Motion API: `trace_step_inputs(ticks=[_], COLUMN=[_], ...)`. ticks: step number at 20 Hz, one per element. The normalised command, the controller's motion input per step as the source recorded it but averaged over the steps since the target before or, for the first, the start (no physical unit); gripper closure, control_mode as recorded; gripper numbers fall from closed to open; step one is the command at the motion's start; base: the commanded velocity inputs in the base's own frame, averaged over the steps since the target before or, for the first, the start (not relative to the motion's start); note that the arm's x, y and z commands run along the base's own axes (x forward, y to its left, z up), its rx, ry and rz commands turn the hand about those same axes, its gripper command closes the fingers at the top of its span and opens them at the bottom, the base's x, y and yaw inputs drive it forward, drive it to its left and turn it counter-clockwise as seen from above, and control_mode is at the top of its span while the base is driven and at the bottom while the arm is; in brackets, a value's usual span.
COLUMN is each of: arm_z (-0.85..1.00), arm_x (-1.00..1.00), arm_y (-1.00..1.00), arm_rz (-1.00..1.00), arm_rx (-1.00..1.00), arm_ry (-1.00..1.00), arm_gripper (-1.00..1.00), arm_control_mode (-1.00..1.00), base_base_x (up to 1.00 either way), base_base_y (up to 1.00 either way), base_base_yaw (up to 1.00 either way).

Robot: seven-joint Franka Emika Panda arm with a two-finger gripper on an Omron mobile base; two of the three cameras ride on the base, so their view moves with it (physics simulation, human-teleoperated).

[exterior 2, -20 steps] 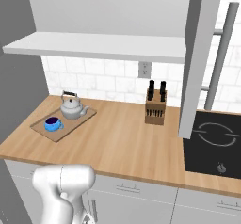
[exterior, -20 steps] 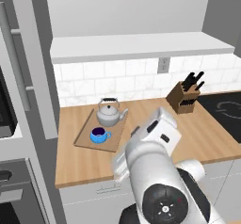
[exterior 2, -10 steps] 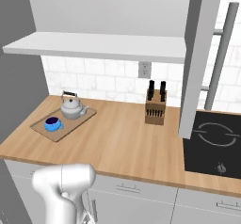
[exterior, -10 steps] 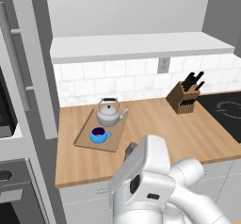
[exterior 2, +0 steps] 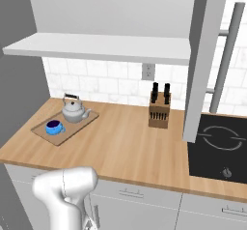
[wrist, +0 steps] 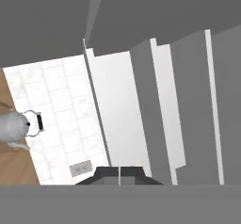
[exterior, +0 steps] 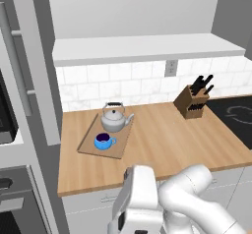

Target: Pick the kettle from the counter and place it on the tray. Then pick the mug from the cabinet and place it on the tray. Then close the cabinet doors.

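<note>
The silver-grey kettle and the blue mug both stand on the wooden tray at the left of the counter. The white underside of the cabinet hangs above them. One cabinet door juts out toward me on the left and the other on the right, each with a bar handle. My arm is folded low in front of the counter. The gripper is shut and holds nothing; the kettle lies far to its left.
A knife block stands at the back of the counter, with a black cooktop to its right. A wall outlet sits in the tiled backsplash. An oven column borders the counter on the left.
My hand and forearm have sunk from above the counter down to its front edge. Kettle, mug and tray have stayed put.
</note>
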Motion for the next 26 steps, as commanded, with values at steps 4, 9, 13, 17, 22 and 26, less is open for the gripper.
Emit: trace_step_inputs(ticks=[4, 9, 13, 17, 22, 26], arm_z=[0.01, 0.02, 0.26, 0.35, 0.06, -0.19], arm_x=[0.0, 0.01, 0.15, 0.26, 0.57, 0.59], arm_y=[0.27, 0.62, 0.64, 0.49, 0.73, 0.56], arm_rz=[-0.01, -0.04, -0.12, -0.16, -0.09, -0.01], arm_rx=[-0.02, -0.06, -0.02, -0.05, -0.15, -0.19], arm_ry=[-0.02, 0.0, 0.02, 0.07, 0.18, 0.27], arm_gripper=[1.0, 1.0, 1.0, 1.0, 1.0, 1.0], arm_control_mode=[-1.0, -1.0, -1.0, -1.0, -1.0, -1.0], base_base_x=[0.0, 0.0, 0.0, 0.0, 0.0, 0.0], base_base_y=[0.0, 0.0, 0.0, 0.0, 0.0, 0.0], base_base_yaw=[0.0, 0.0, 0.0, 0.0, 0.0, 0.0])
